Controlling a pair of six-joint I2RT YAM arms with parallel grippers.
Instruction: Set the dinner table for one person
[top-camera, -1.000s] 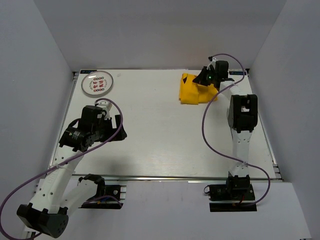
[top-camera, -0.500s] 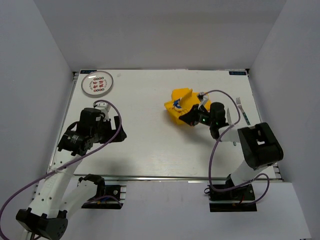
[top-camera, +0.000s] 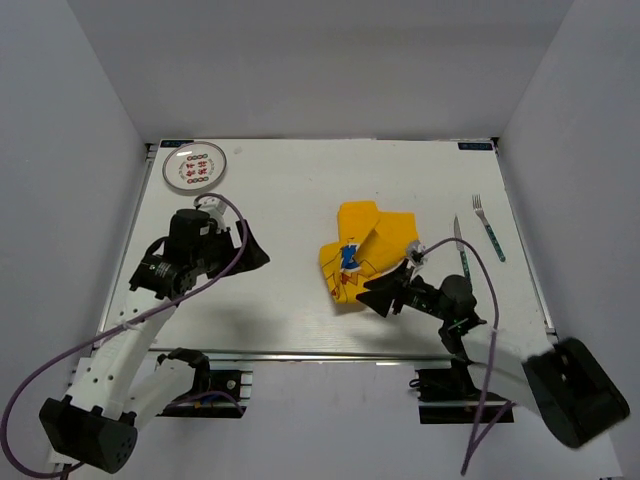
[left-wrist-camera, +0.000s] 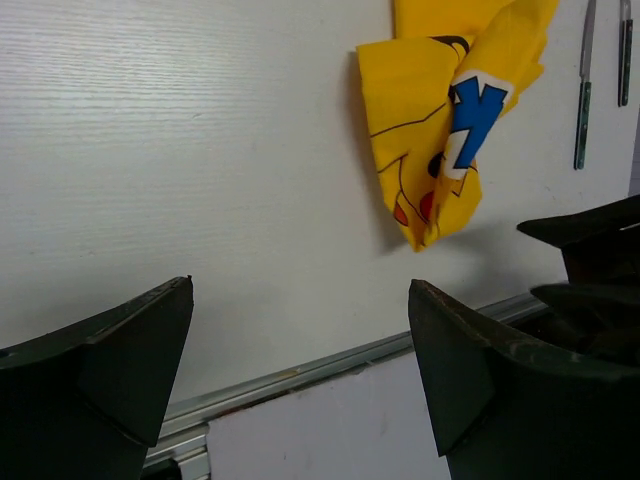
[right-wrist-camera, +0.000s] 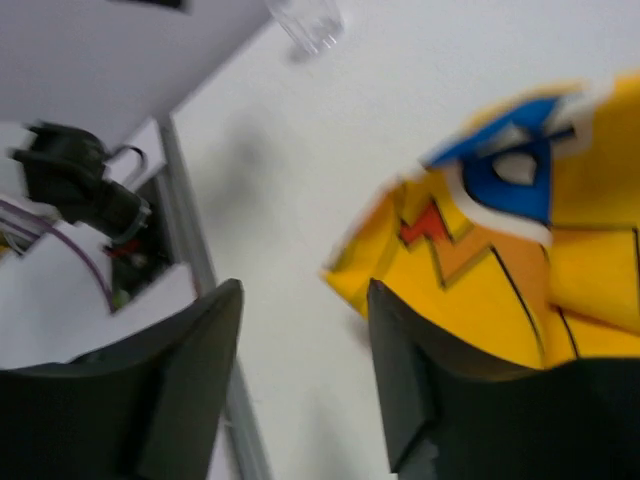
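Dinner table (top-camera: 290, 310): right gripper (top-camera: 372, 298) released, jaws parted, yellow cloth (top-camera: 360, 250) lying just ahead of it; left gripper (top-camera: 252, 252) spread wide.

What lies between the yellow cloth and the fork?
A knife, lying alongside the fork and right of the cloth; the top view shows it.
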